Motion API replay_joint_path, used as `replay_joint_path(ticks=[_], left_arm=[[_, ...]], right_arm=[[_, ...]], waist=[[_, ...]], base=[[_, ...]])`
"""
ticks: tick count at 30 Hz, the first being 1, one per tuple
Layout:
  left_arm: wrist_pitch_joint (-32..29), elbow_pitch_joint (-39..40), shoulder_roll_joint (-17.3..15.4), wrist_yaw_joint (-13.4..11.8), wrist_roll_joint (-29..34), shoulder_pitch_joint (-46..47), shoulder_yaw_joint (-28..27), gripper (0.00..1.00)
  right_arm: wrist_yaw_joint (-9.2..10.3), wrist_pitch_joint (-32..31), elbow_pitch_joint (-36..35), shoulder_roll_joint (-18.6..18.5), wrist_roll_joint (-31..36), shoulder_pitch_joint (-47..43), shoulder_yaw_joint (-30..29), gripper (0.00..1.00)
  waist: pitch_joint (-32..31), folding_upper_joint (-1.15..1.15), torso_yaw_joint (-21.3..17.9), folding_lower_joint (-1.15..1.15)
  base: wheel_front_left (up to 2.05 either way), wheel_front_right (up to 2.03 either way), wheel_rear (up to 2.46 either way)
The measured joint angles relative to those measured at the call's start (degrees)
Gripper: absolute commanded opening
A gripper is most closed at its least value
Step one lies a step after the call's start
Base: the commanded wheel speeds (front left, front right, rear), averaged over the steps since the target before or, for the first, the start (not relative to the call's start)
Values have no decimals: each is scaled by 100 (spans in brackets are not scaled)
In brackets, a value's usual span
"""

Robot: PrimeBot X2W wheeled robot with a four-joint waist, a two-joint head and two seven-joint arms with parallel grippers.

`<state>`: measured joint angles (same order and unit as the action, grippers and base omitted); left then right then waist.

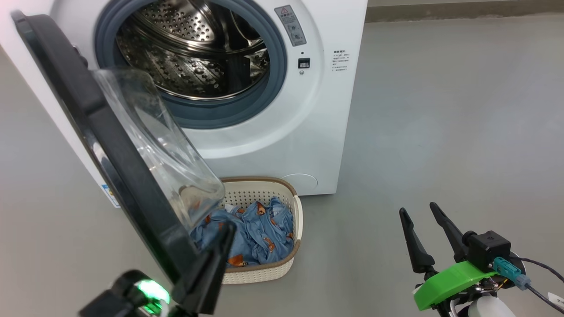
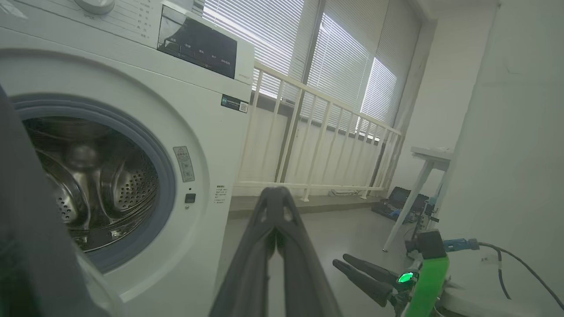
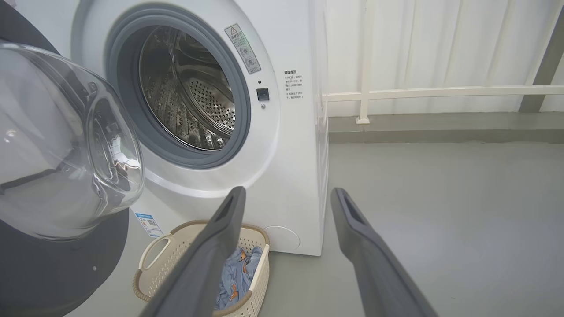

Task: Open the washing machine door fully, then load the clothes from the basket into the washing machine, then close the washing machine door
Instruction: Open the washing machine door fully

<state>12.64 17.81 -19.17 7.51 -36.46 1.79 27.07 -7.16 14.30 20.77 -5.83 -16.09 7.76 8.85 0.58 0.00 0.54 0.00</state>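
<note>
Step in hand, as I read it: swinging the washing machine door [image 1: 116,154] fully open. Loading has not begun; the clothes [image 1: 260,233] lie heaped in the basket [image 1: 264,273].

Left tool [image 1: 227,231]: fingers pressed together, nothing between them. The door's black rim sits just to its left, at the low free edge. Contact is likely but I cannot confirm it.

Right tool [image 1: 418,211]: fingers spread, empty, well apart from the door, over bare floor [image 1: 440,110].

Door: hinged on the side of the washing machine [image 1: 326,110] away from the right tool. It stands about square to the machine front, and its glass bowl bulges toward the right tool. It is round, so it has no real long axis; its plane runs from the hinge out toward the left tool.

Basket: on the floor just ahead of the left tool, partly under the glass bowl.

To do it well:
- Press on the rim's inner face, not the glass.
- Sweep away from the right tool, following the hinge arc.
- Carry on until the bowl clears both the basket and the drum [image 1: 194,57] mouth.
</note>
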Motion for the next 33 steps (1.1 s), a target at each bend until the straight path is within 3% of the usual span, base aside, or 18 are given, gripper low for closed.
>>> replay_joint_path(ticks=[8, 18, 33], left_arm=[[-158, -935, 1, 1, -261, 9, 376, 0], [-83, -1788, 57, -54, -397, 100, 234, 0], [59, -2172, 197, -94, -479, 190, -2, 0]], right_arm=[[0, 0, -2, 16, 0, 0, 1, 100], [0, 0, -8, 40, 1, 0, -32, 100], [0, 0, 12, 92, 1, -1, -126, 100]], waist=[[78, 0, -101, 0], [119, 0, -127, 0], [98, 0, 124, 0]], base=[[0, 0, 0], [0, 0, 0], [0, 0, 0]])
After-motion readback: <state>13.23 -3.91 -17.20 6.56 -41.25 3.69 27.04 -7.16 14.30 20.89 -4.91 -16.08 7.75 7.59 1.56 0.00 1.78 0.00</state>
